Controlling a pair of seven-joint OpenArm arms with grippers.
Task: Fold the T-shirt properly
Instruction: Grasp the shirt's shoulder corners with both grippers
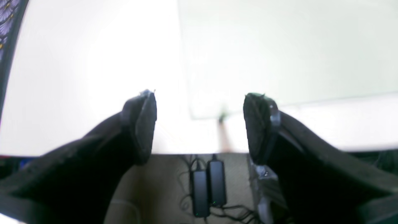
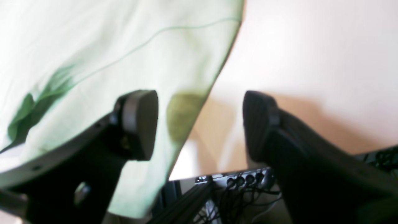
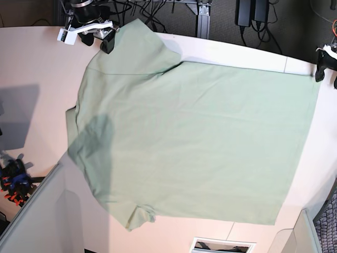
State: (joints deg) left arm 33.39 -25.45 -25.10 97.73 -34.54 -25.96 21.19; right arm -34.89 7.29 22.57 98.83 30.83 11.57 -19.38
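Spreading the shirt [image 3: 195, 142] flat on the table [image 3: 42, 58] is judged to be in hand; next, the sleeve [image 3: 139, 45] should be straightened. Both the left gripper [image 1: 200, 124] and right gripper [image 2: 200, 124] are held wide, nothing gripped. The rumpled bottom edge [image 3: 139, 216] is shown only in the base view.

White surface, dark floor past its edge, strong light.
You've got a brownish-grey floor [image 1: 161, 186] beyond the surface [image 3: 31, 63], two black power bricks [image 3: 251, 13] side by side with looping cables [image 3: 263, 32], a grey metal post [image 3: 203, 21] near them, a patterned cloth [image 1: 5, 21] at one border in the left wrist view, and bright glare washing the surface nearly white.
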